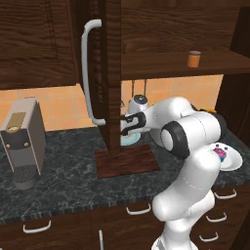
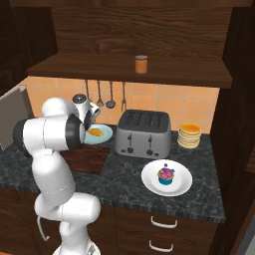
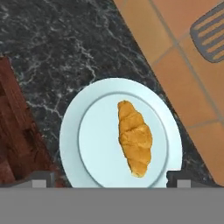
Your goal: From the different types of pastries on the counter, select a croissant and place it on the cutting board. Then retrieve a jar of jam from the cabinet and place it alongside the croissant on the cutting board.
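Leftmost, a grey coffee machine (image 1: 23, 141) is standing on the dark marbled counter (image 1: 63, 166), with the cabinet (image 1: 110, 73) door hanging open beside it, its curved silver handle (image 1: 89, 73) facing out. Below that door the reddish-brown cutting board (image 1: 128, 162) is lying bare on the stone. Just behind the board, the gripper (image 3: 109, 177) is hovering above a pale plate (image 3: 87, 135), its fingers (image 3: 42, 178) spreading wide and gripping nothing. On that plate the croissant (image 3: 134, 138) is lying untouched, and the plate's edge is sitting close beside the board. Up on the cabinet shelf the jar of jam (image 2: 141, 64) is standing upright. Further right, a silver toaster (image 2: 143, 133) is sitting on the counter, then a frosted cupcake (image 2: 166, 175) on a white plate (image 2: 180, 187), and a stack of tan rounds (image 2: 189, 135) by the wall.
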You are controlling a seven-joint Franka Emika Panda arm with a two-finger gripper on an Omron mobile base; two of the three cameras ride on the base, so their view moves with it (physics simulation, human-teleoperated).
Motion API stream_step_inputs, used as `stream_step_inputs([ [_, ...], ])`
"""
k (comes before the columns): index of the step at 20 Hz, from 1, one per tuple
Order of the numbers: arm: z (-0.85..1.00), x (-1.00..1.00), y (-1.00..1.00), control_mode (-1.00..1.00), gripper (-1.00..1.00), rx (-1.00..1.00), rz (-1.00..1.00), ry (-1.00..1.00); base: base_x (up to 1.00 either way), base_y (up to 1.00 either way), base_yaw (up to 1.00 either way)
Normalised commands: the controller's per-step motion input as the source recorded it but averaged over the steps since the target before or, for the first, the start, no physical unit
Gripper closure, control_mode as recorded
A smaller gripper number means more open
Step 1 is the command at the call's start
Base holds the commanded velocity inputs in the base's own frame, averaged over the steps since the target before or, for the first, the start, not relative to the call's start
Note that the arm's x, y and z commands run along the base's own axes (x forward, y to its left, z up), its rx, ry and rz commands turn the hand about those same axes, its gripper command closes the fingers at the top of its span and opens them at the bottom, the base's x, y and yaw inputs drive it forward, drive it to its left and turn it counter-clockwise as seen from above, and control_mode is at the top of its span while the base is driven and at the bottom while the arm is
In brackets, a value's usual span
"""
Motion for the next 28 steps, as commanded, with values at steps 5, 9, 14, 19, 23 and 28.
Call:
stream_step_inputs([
  [5,-0.22,0.50,0.21,-1.00,-1.00,-0.05,0.00,0.16,0.00,0.00,0.00],
  [9,-0.20,0.43,0.05,-1.00,-1.00,-0.06,0.00,0.04,0.00,0.00,0.00],
  [14,-0.36,0.37,0.00,-1.00,-1.00,-0.06,0.00,0.00,0.00,0.00,0.00],
  [19,-0.37,0.10,0.00,-1.00,-1.00,-0.05,0.00,0.00,0.00,0.00,0.00],
  [23,-0.34,0.16,0.00,-1.00,-1.00,0.00,0.00,0.00,0.00,0.00,0.00],
  [28,-0.32,0.35,-0.01,-1.00,1.00,0.00,0.00,0.00,0.00,0.00,0.00],
])
